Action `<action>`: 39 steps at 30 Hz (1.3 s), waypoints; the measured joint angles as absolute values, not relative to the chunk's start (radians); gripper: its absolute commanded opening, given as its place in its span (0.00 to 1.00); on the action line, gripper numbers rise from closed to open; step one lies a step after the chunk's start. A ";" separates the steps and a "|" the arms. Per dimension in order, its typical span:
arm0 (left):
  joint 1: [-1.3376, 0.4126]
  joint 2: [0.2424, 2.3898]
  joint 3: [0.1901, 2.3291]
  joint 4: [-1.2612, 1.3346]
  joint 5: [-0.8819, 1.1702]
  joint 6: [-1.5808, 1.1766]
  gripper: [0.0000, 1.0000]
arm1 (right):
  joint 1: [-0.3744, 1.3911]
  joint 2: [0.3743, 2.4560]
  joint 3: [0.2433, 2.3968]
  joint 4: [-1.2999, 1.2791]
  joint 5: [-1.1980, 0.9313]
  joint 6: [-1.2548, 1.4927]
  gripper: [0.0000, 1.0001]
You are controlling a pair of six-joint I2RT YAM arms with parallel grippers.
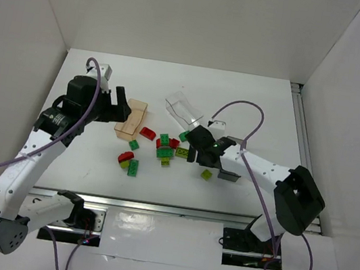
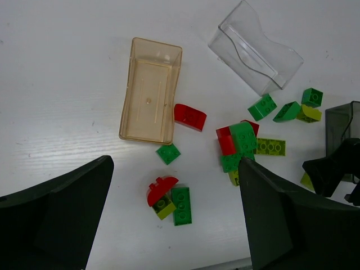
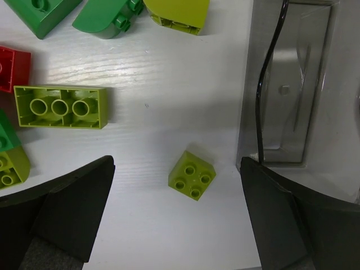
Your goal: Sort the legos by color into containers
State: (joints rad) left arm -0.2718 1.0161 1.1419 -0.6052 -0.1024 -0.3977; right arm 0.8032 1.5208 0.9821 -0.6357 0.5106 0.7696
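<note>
Several red, green and yellow-green legos point(image 1: 164, 147) lie loose mid-table. The tan container point(image 1: 131, 120) stands left of them, the clear container point(image 1: 183, 108) behind, and the dark grey container point(image 1: 228, 173) to the right. All three look empty. My left gripper point(image 1: 117, 108) is open and empty, high beside the tan container point(image 2: 149, 93). In its wrist view a red arch point(image 2: 160, 188) and a green plate point(image 2: 181, 205) lie between its fingers. My right gripper point(image 1: 199, 154) is open and low, with a small yellow-green brick point(image 3: 192, 175) between its fingers, apart from both. The grey container point(image 3: 292, 84) is just right of it.
A red brick point(image 2: 189, 116) lies against the tan container's corner. A long yellow-green brick point(image 3: 60, 107) lies upside down left of the right gripper. The grey container has a wavy dark rim. White walls enclose the table; a metal rail point(image 1: 175, 211) runs along the near edge.
</note>
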 measured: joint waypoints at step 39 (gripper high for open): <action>-0.293 1.118 1.073 -0.598 -0.102 -0.480 1.00 | 0.778 1.753 0.987 -0.228 0.287 0.292 1.00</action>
State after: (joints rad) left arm -0.2928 1.1179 1.0733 -0.5983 -0.1020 -0.4801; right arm 0.7784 1.7535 0.9874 -0.2283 0.2874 0.2924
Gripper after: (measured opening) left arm 1.001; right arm 0.999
